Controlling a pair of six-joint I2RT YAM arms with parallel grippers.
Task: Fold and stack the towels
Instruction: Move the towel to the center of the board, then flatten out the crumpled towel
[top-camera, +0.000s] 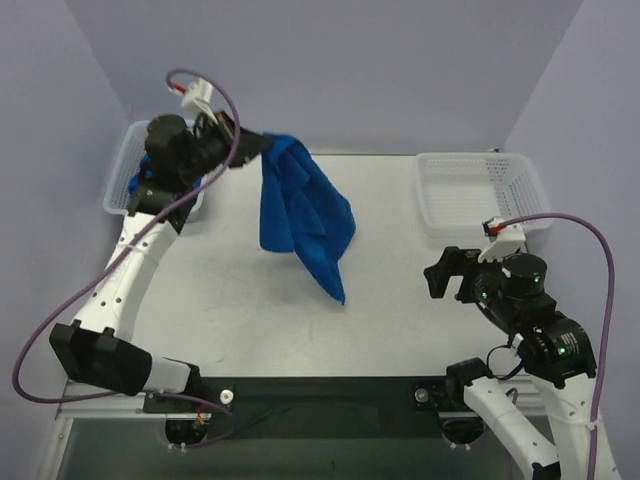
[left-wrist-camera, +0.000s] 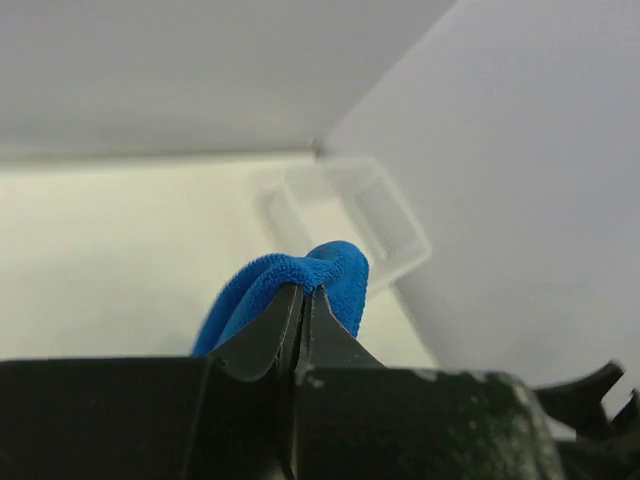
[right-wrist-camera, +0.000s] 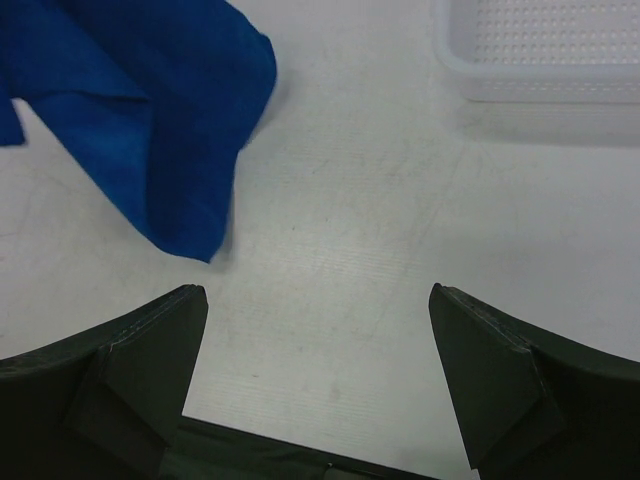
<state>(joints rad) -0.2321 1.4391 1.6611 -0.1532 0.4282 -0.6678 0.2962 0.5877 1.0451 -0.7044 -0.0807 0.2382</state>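
1 blue towel (top-camera: 300, 212) hangs from the pinching left gripper (left-wrist-camera: 305, 296); the wide-open right gripper (right-wrist-camera: 318, 292) should grab its low corner.

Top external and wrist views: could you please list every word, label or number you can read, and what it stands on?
None can be read in any view.
Towel: plain blue, no tag showing.
Left basket and right basket: bare white mesh, no label.
Left arm and right arm: no legible marking.

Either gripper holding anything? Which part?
Left gripper pinches the blue towel by a bunched upper edge; the rest hangs. Right gripper is open, holding nothing.
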